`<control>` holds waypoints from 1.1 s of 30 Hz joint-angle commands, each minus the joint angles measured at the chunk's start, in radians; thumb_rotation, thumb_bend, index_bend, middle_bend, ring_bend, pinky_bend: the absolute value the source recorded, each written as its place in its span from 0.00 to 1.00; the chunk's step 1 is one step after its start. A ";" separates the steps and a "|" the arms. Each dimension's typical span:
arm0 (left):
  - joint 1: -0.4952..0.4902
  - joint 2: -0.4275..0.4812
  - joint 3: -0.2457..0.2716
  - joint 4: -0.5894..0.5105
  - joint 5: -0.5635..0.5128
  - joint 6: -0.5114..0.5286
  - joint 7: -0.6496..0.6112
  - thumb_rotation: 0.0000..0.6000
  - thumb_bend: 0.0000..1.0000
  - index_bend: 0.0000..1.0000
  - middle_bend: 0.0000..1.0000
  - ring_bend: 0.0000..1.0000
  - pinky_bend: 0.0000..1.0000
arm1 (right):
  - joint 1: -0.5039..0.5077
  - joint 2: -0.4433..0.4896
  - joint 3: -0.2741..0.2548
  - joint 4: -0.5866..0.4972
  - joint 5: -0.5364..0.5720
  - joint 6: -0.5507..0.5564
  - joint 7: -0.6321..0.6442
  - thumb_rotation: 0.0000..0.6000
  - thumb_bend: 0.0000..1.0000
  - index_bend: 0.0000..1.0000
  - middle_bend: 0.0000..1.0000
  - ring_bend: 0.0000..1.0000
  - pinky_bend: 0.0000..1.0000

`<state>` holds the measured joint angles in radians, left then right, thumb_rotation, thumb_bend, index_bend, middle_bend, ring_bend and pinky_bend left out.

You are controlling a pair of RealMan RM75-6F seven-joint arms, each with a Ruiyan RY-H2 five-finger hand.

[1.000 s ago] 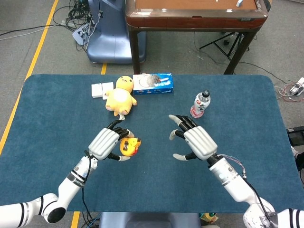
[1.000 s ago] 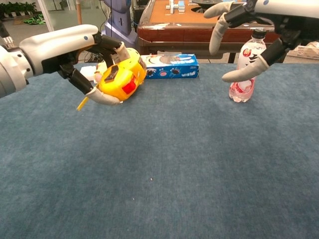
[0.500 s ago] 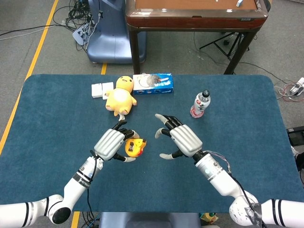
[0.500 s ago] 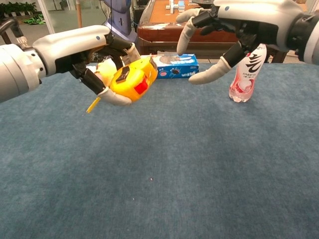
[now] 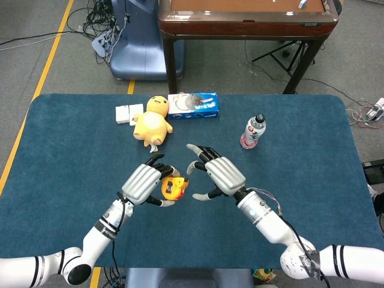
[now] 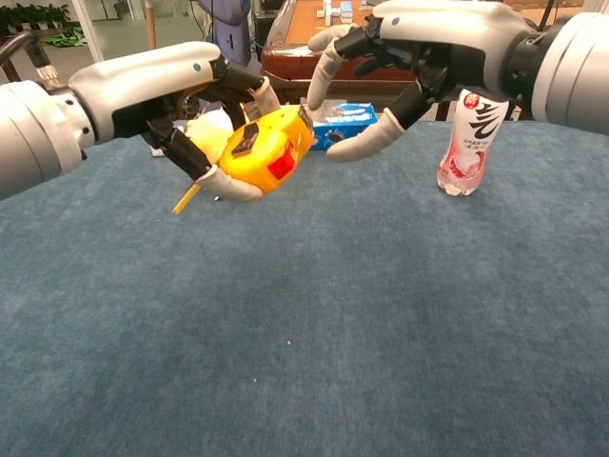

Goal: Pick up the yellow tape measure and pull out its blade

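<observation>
My left hand [image 5: 143, 183] [image 6: 190, 105] grips the yellow tape measure [image 5: 173, 188] [image 6: 265, 152] and holds it above the blue table. The case has a red button and a black clip, and a thin yellow strap hangs below it. My right hand [image 5: 221, 174] [image 6: 409, 52] hovers just right of the case with fingers spread and empty. Its thumb [image 6: 366, 141] reaches close to the case's front end, where the blade tip sits. No length of blade shows outside the case.
At the back of the table [image 5: 312, 156] lie a yellow plush duck [image 5: 152, 122], a blue snack box [image 5: 193, 105] [image 6: 344, 126] and two white blocks [image 5: 129, 113]. A small bottle [image 5: 253, 131] [image 6: 473, 129] stands behind my right hand. A wooden table [image 5: 246, 18] stands beyond.
My right hand has swept left from near the bottle to right beside the tape measure. My left hand has carried the tape measure slightly right and toward it.
</observation>
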<state>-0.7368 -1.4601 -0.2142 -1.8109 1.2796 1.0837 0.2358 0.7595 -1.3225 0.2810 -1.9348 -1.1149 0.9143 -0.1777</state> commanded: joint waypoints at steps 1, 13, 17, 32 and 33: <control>-0.003 -0.001 0.000 0.000 0.000 -0.001 0.004 1.00 0.12 0.55 0.58 0.38 0.09 | 0.012 -0.001 -0.003 -0.002 0.009 -0.008 -0.004 1.00 0.21 0.39 0.00 0.00 0.00; -0.007 0.000 0.003 0.002 -0.006 0.000 0.009 1.00 0.12 0.55 0.58 0.38 0.09 | 0.040 -0.007 -0.017 0.007 0.040 -0.010 -0.007 1.00 0.21 0.39 0.00 0.00 0.00; -0.007 0.001 0.004 0.002 -0.007 0.001 0.009 1.00 0.12 0.55 0.58 0.38 0.09 | 0.045 -0.007 -0.022 0.011 0.047 -0.011 -0.004 1.00 0.21 0.39 0.00 0.00 0.00; -0.015 -0.006 0.009 0.003 -0.013 -0.004 0.020 1.00 0.12 0.55 0.58 0.38 0.09 | 0.061 -0.012 -0.031 0.017 0.047 -0.012 0.026 1.00 0.21 0.39 0.00 0.00 0.00; -0.015 -0.006 0.009 0.004 -0.014 -0.004 0.020 1.00 0.12 0.55 0.58 0.38 0.09 | 0.061 -0.011 -0.031 0.016 0.047 -0.012 0.028 1.00 0.21 0.39 0.00 0.00 0.00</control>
<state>-0.7516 -1.4665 -0.2048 -1.8067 1.2653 1.0798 0.2561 0.8200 -1.3339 0.2501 -1.9182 -1.0675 0.9026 -0.1509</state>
